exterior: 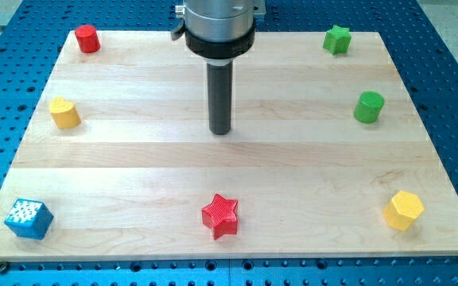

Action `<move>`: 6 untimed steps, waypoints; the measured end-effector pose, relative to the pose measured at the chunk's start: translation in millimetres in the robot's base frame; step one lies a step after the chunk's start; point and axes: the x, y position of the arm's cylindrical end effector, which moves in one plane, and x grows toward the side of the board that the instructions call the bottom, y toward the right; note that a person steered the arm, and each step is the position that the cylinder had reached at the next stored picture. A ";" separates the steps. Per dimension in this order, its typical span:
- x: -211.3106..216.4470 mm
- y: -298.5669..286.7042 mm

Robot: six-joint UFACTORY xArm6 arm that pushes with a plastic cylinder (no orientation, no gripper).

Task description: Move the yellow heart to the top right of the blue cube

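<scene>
The yellow heart (64, 113) lies near the view's left edge of the wooden board, in its upper half. The blue cube (29, 218) sits at the board's bottom left corner, below the heart. My tip (220, 131) stands near the middle of the board, well to the right of the heart and touching no block.
A red cylinder (87, 38) is at the top left. A green star (337, 39) is at the top right, a green cylinder (368, 107) below it. A red star (220, 215) is at bottom centre. A yellow hexagonal block (404, 210) is at bottom right.
</scene>
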 end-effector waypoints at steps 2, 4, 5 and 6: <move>53.7 -175.8; 36.2 -274.8; -26.6 -251.0; -36.4 -215.0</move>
